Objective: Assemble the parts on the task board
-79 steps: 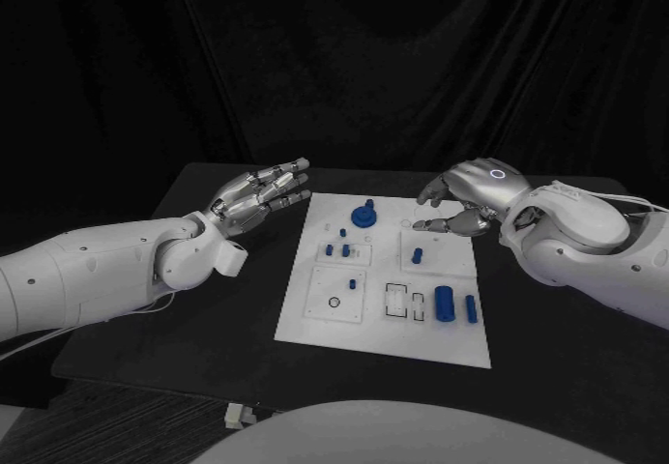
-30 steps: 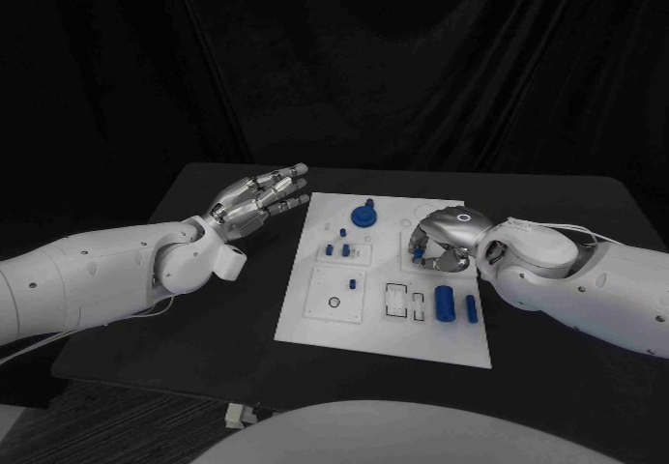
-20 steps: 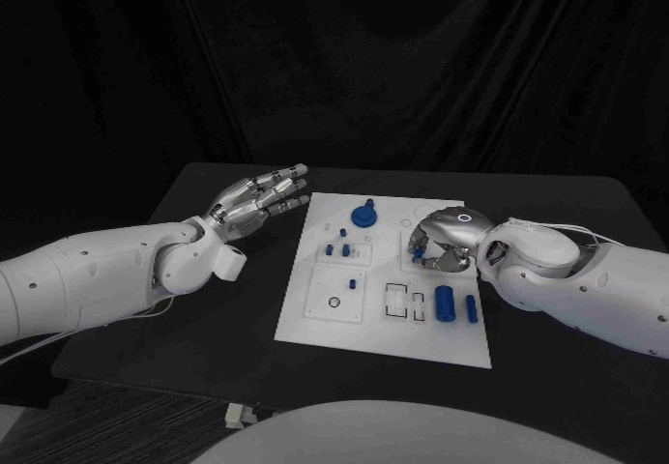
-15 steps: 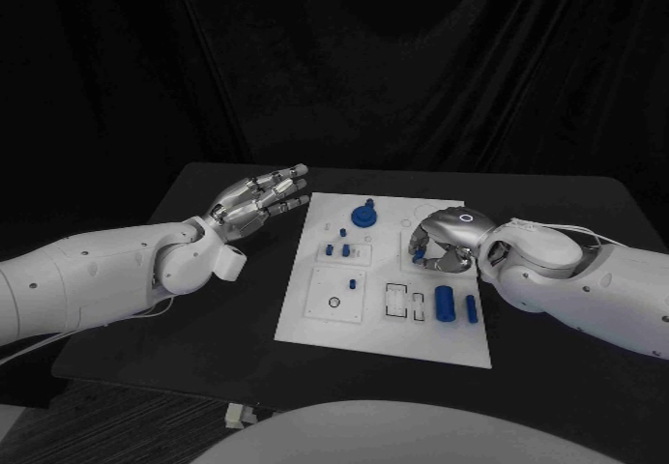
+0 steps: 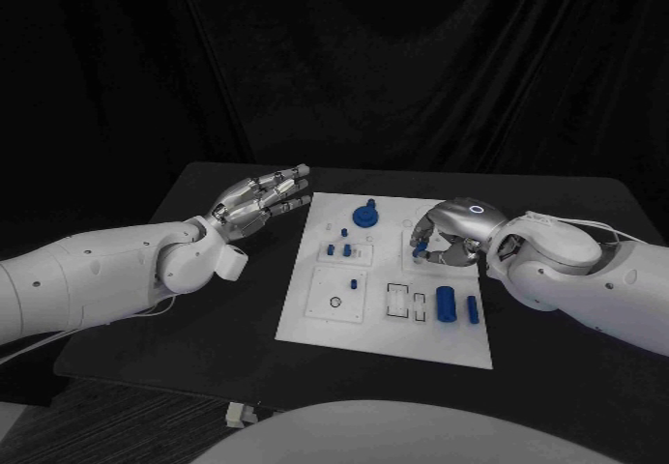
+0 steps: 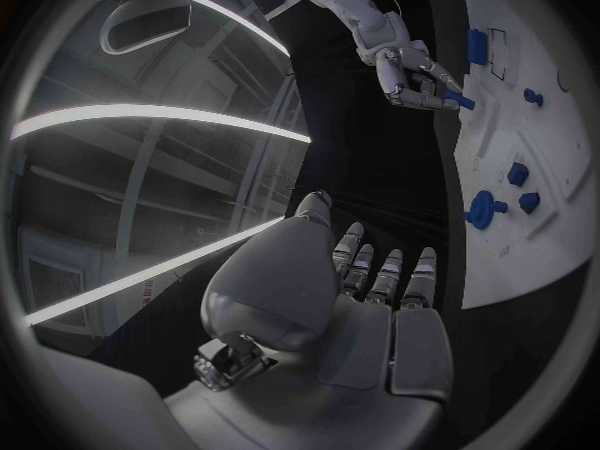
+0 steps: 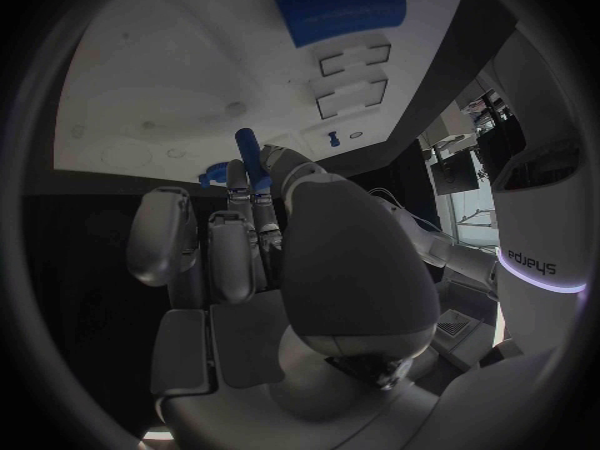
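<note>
Right hand (image 5: 449, 235) has lifted slightly off the white rectangular task board (image 5: 334, 324) since half a second ago, and earlier it swung in from the board's far right corner. It now hangs over the right-centre of the board, fingers curled, pinching a small blue cylindrical peg (image 7: 251, 157) at the fingertips; the peg's long axis runs out along the fingers, its free end toward the board.

Left hand (image 5: 259, 201) unchanged, hovering off the board's far left corner at about 10 o'clock, fingers straight, slightly apart, holding nothing.

Count on the board, head view:
- one large blue cylinder (image 5: 445, 302), lying, long axis near-far, at 5 o'clock
- one slimmer blue bar (image 5: 472, 308) just beside it, same axis
- one blue round knob piece (image 5: 365, 214) at 12 o'clock
- three short blue pegs (image 5: 337, 247) standing left of centre; a fourth (image 5: 353, 284) nearer
- one black ring outline (image 5: 334, 303) at 7 o'clock
- two rectangular slots (image 5: 407, 301)

Board matte, smooth; hands metallic silver; table (image 5: 558, 329) black.
</note>
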